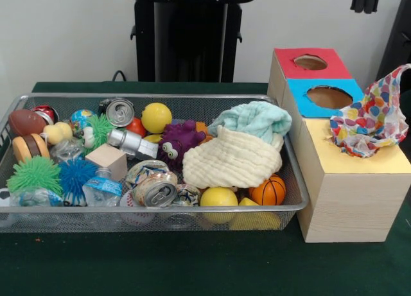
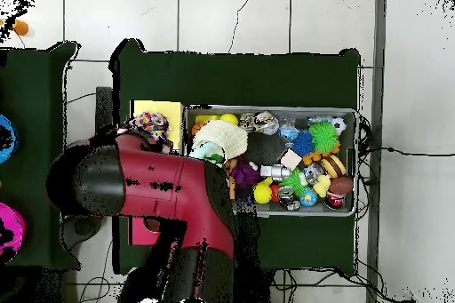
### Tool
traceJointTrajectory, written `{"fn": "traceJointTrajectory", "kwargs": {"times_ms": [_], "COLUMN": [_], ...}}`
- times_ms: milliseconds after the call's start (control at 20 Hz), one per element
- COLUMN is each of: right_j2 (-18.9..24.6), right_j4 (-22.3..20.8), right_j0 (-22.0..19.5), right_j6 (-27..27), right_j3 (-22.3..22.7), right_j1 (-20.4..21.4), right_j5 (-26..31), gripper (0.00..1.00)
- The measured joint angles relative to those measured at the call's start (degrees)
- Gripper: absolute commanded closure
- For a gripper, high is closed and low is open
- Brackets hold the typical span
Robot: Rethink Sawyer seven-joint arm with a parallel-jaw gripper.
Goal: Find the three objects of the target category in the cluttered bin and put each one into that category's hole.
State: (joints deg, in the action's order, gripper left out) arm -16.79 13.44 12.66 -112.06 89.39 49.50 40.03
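We are looking across the table at the wire-mesh bin, which is filling the left and centre of the front view. At the right of that view the pale wood box is carrying its three cut-outs in a row, and a spotted multicoloured cloth is hanging half in and half out of the yellow-surround hole, its upper corner standing up toward the frame's right edge. We are judging that it was dropped there and has bunched on the rough rim rather than slipping through.

Two more cloths are lying in the right part of the bin: a cream waffle-weave cloth draped over the clutter, and a pale mint cloth just behind and touching it. Being on top of the pile, they are probably the easiest picks left.

In the overhead view the red arm is sweeping across the lower left, covering the box's near side, with the spotted cloth showing just above it. The claw itself is hidden under the arm there, and from the front view we cannot tell whether it is open, closed or gripping anything.

Around the cloths, a yellow ball, a purple googly-eyed toy, a crushed can and a small basketball are crowding the bin.
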Motion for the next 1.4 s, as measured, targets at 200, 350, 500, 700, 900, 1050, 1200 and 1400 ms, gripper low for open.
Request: {"fn": "traceJointTrajectory", "kwargs": {"times_ms": [200, 350, 500, 700, 900, 1050, 1200, 1400], "right_j2": [0.01, 0.01, 0.01, 0.01, 0.02, 0.01, 0.02, 0.02], "right_j4": [0.14, 0.31, 0.68, 1.00, 1.05, 1.05, 1.05, 0.95], "right_j0": [1.03, 1.75, 2.69, 3.45, 4.01, 4.02, 4.01, 3.94], "right_j6": [0.00, 0.00, 0.00, 0.00, 0.00, 0.00, 0.00, 0.00], "right_j3": [-0.71, -1.45, -2.89, -3.87, -4.61, -4.85, -4.95, -4.95], "right_j1": [-0.03, -0.10, -0.40, -0.94, -1.85, -2.37, -3.38, -4.38], "right_j5": [0.38, 0.38, 0.38, 0.38, 0.38, 0.38, 0.36, -0.38], "gripper": [1.00, 1.00, 1.00, 1.00, 1.00, 1.00, 1.00, 1.00]}}
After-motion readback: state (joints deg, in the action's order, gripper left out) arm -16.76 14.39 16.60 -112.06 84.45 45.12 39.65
